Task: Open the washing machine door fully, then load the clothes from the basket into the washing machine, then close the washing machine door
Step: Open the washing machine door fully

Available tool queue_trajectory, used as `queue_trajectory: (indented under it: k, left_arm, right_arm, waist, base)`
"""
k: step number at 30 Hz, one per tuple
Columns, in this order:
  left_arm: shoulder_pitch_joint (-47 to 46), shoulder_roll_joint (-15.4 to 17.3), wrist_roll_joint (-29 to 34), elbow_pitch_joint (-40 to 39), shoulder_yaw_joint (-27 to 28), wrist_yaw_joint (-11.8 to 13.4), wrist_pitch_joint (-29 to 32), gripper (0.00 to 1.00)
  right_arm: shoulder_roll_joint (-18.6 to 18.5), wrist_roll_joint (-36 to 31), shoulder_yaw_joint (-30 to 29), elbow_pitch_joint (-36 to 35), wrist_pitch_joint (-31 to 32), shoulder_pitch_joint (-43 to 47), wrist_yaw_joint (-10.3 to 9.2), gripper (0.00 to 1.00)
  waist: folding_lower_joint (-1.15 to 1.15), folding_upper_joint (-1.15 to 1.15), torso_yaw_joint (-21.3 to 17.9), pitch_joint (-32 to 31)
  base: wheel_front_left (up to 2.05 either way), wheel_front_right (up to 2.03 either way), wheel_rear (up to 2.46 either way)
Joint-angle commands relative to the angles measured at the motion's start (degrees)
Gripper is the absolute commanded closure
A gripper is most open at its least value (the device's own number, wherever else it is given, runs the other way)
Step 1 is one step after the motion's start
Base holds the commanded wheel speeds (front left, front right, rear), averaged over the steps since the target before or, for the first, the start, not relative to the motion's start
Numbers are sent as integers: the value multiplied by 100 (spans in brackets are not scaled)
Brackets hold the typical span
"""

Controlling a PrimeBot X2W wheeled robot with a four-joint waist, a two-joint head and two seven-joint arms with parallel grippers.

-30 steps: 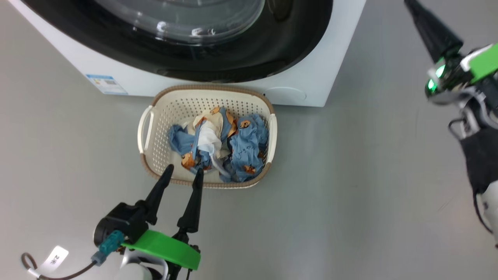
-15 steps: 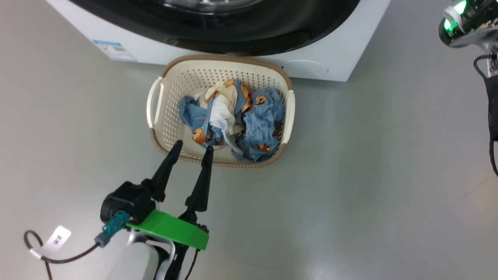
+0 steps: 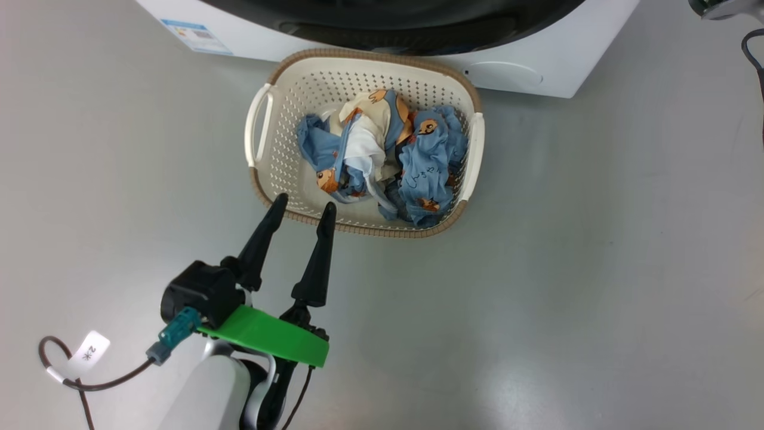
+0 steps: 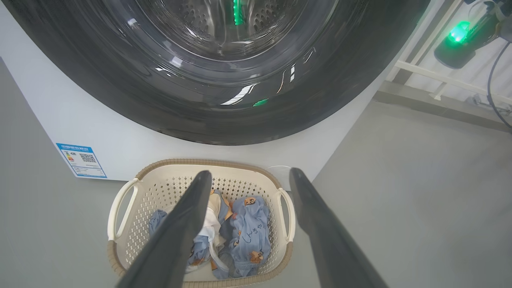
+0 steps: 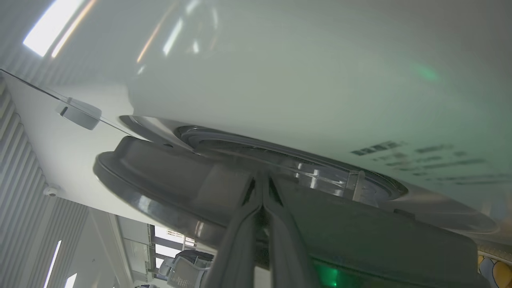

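The clothes (image 3: 388, 155) lay crumpled inside the basket (image 3: 280, 149). The basket stood on the grey floor (image 3: 597, 269) just in front of the washing machine (image 3: 537, 65), below the washing machine door (image 4: 192, 108). The left gripper (image 3: 304, 202) hovered at the basket's near rim, fingers spread, holding nothing. The right gripper (image 5: 262, 178), fingers pressed together with nothing between them, pointed at the door's edge.
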Motion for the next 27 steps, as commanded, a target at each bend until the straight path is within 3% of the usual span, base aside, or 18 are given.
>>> queue_trajectory:
  k: [1, 14, 27]
  left_arm:
    - [-55, 97, -44, -151, 173, -15, -37, 0]
    - [-66, 71, -83, -153, 188, -15, -37, 0]
    - [123, 68, -1, -63, 197, -15, -37, 0]
  right_arm:
    - [94, -49, 52, -122, 34, -102, 9, 100]
    - [142, -272, 163, -173, 29, -99, 9, 100]
    - [275, -350, 500, -607, 158, 790, 9, 100]
  waist:
    - [0, 0, 39, 33]
    - [0, 0, 120, 17]
    - [0, 0, -11, -487]
  base:
    - [0, 0, 0]
    - [0, 0, 0]
    - [0, 0, 0]
